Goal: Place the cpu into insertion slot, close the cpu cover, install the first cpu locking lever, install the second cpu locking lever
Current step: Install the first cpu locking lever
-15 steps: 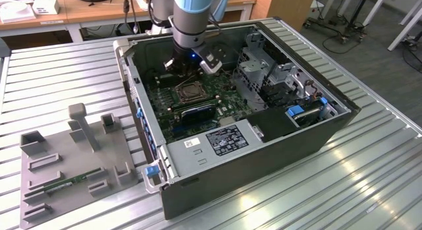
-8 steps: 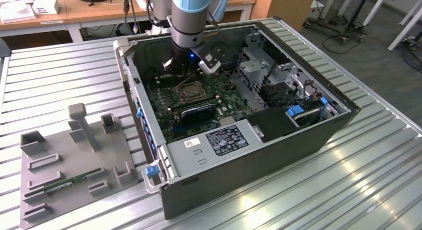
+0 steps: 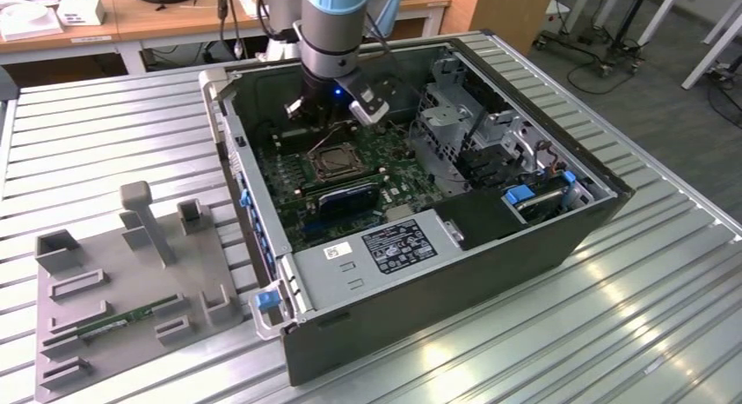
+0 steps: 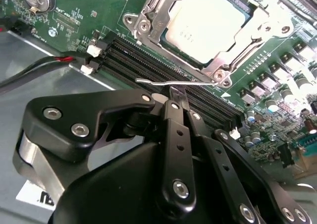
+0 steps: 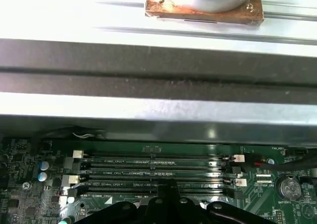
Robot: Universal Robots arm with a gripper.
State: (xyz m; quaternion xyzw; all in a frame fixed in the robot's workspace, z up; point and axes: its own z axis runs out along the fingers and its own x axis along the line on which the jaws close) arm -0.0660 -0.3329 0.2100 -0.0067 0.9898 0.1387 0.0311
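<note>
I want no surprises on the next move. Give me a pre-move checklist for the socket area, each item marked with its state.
1. cpu lying flat in the cpu cover cut-out: ok.
2. cpu cover down around it: ok.
3. Locking lever latched: not ok; it looks free, out over the memory slots.
4. Tool tip beside that lever: ok.
5. Tool touching the lever: cannot tell.
6. Other lever's state: cannot tell.

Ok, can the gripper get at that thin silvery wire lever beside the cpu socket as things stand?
Likely yes: the black gripper hangs right beside the thin silvery wire lever, over the long black memory slots, with nothing between them.
</note>
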